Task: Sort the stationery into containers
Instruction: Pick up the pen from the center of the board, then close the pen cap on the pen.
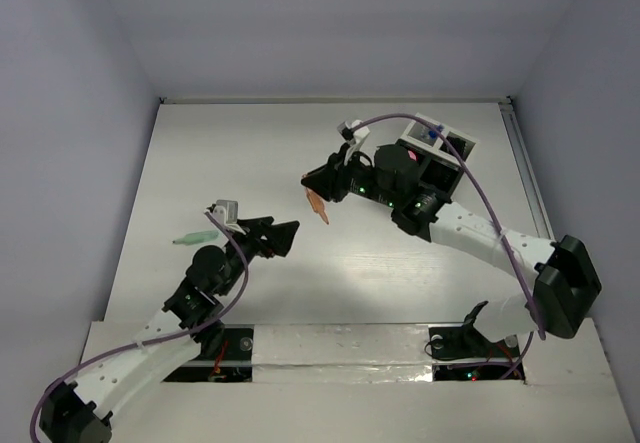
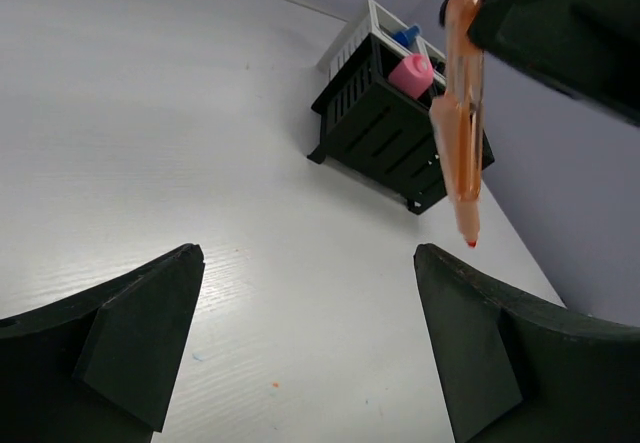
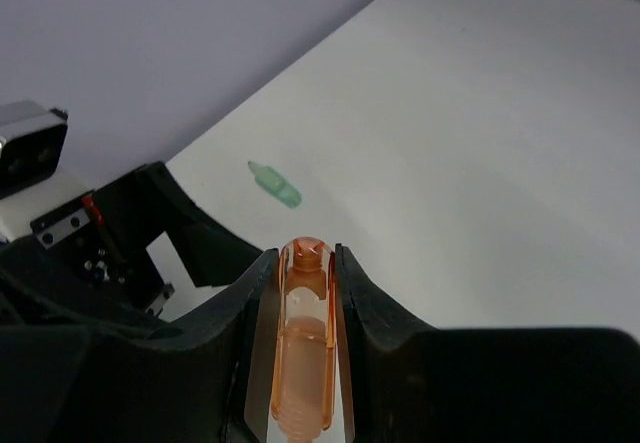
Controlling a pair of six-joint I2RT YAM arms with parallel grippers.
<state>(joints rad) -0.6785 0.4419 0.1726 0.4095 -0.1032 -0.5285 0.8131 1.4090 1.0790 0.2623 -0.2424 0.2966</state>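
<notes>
My right gripper (image 1: 318,185) is shut on a clear orange marker (image 1: 318,206) and holds it above the middle of the table, tip down. The marker sits between the fingers in the right wrist view (image 3: 305,343) and hangs in the left wrist view (image 2: 460,113). My left gripper (image 1: 281,237) is open and empty just left of and below it, its jaws wide apart (image 2: 308,263). A green marker (image 1: 195,236) lies on the table at the left (image 3: 275,184). The black box (image 2: 385,133) holds a pink round-topped piece (image 2: 411,75). A blue-capped bottle (image 2: 405,36) stands in the white box (image 2: 350,38) behind it.
In the top view the right arm covers most of the black box (image 1: 440,168), with the white box (image 1: 457,138) at the back right. Grey walls close in the table on three sides. A white rail (image 1: 350,343) runs along the near edge over the arm bases.
</notes>
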